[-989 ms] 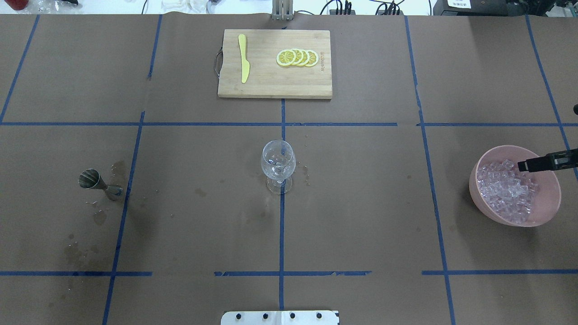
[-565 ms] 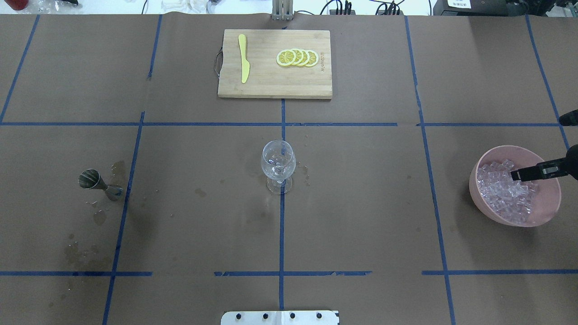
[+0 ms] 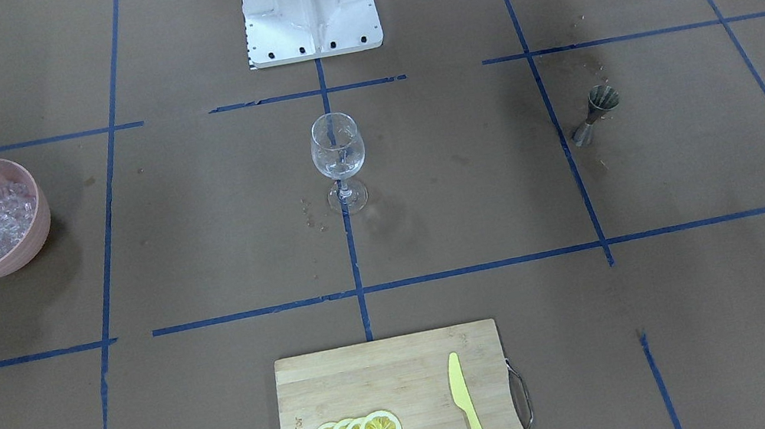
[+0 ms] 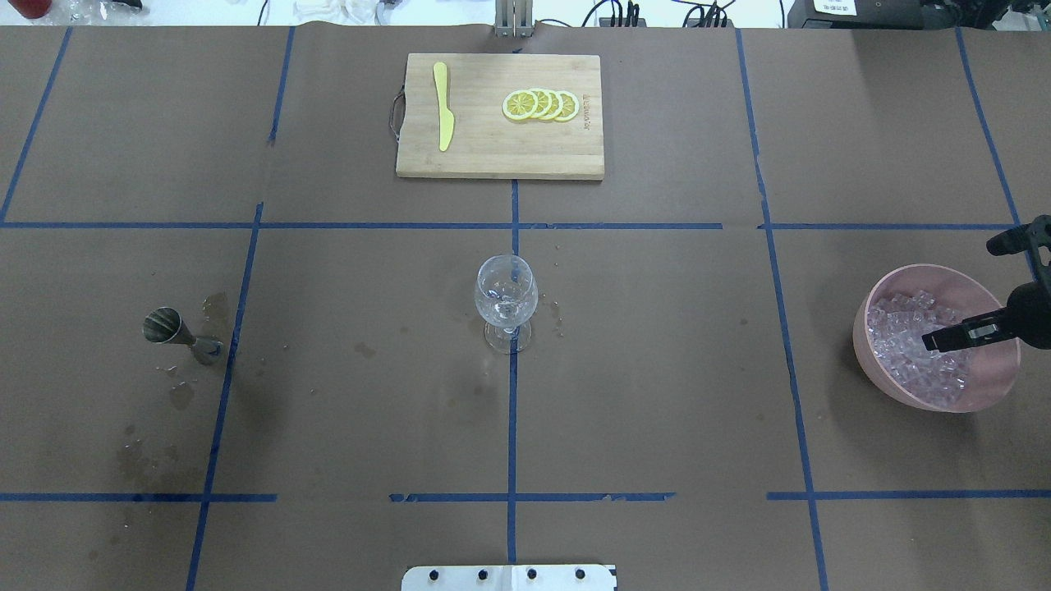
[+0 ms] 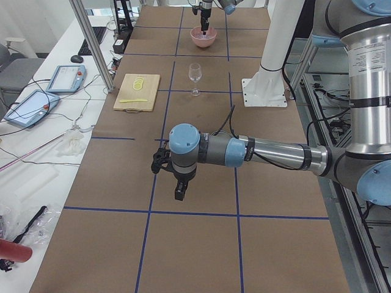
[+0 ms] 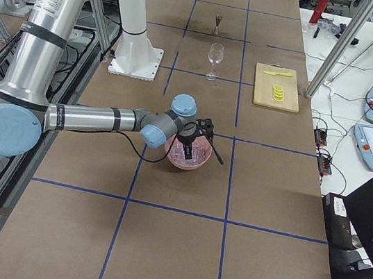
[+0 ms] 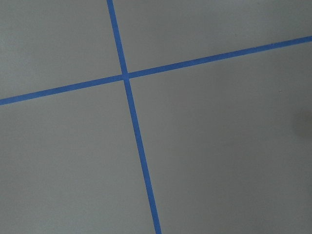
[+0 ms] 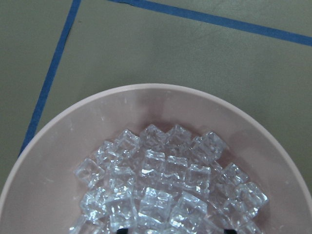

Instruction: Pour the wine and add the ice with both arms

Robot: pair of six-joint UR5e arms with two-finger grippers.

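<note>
Ice-picking step: right gripper, jaws spread wide, hangs at the ice in the pink bowl; next move probably calls for closing on one cube, then carrying it to the wine glass.

The worktop is flat brown, crossed by a grid of blue tape lines, with darker blotchy stains out beyond the wine glass, which is clear and colourless. To the glass's other side, the bowl is pale pink and the ice glassy and whitish. The jigger is dull steel grey. Behind the glass, the cutting board shows light wood in lengthwise bands, the lemon slices are yellow with pale rims, and the knife is plain yellow. The stand is white. The right arm and the left arm are silver-grey with pale blue caps, their jaws black.
</note>
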